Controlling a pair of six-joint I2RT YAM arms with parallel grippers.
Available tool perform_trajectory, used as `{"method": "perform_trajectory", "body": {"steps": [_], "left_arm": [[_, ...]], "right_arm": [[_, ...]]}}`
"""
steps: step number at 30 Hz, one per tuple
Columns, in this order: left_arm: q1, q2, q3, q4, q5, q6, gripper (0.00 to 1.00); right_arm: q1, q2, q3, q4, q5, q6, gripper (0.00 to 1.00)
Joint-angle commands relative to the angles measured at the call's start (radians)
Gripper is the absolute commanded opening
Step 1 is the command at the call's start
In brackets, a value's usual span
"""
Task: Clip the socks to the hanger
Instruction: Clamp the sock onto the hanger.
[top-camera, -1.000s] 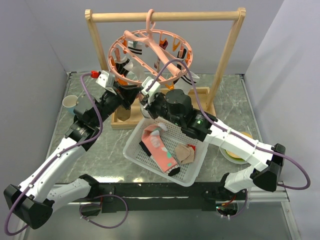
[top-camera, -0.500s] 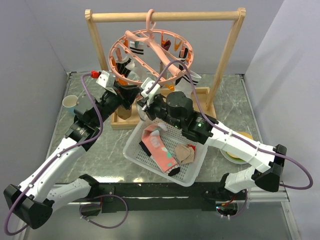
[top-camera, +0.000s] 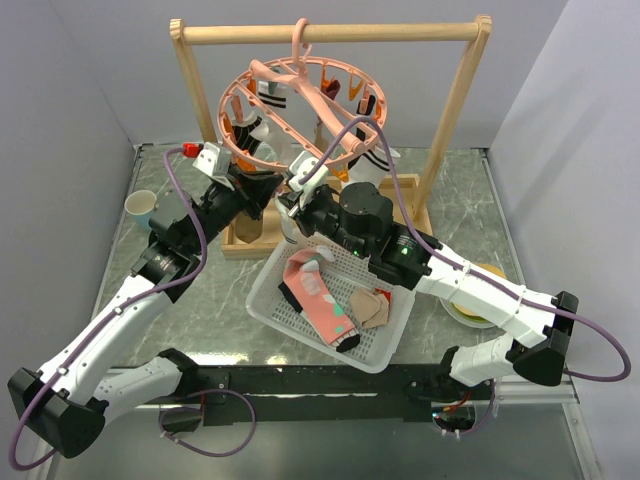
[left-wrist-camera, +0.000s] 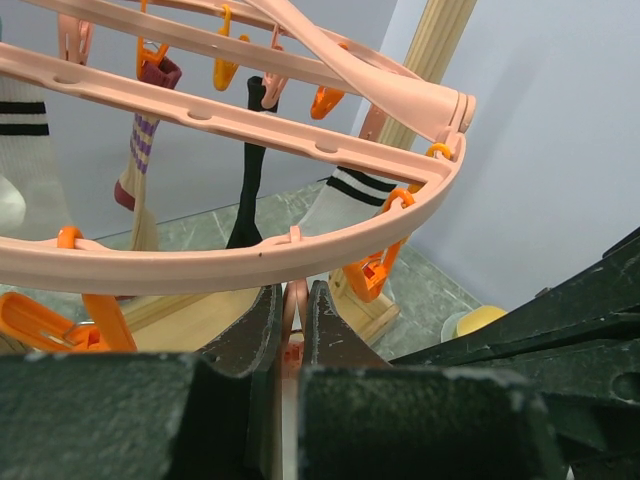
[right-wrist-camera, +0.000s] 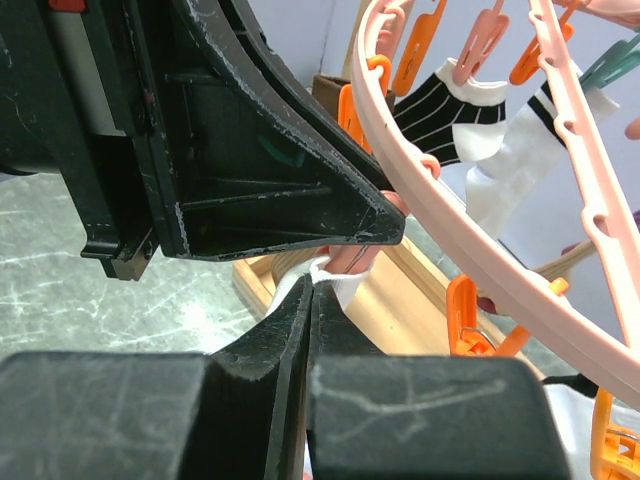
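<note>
Hanger (top-camera: 300, 95) turned slightly; its hook (top-camera: 300, 38) points up.

A grey-green marbled table (top-camera: 200, 320) fills the scene. At the far middle stands a wooden rack (top-camera: 455, 100) on its tray-like base. A white mesh basket (top-camera: 283, 312) sits in the near middle. A pale cup (top-camera: 141, 207) stands far left. A yellow round dish (top-camera: 470, 306) lies near right, partly hidden.
</note>
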Motion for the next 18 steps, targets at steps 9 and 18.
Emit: {"method": "perform_trajectory", "body": {"steps": [9, 18], "left_arm": [[-0.003, -0.024, -0.012, -0.001, 0.011, 0.01, 0.13], [0.022, -0.053, -0.023, -0.008, 0.017, -0.004, 0.36]], "right_arm": [[0.008, -0.028, 0.015, 0.057, 0.02, -0.015, 0.0], [0.006, -0.035, 0.008, 0.05, 0.042, -0.016, 0.0]]}}
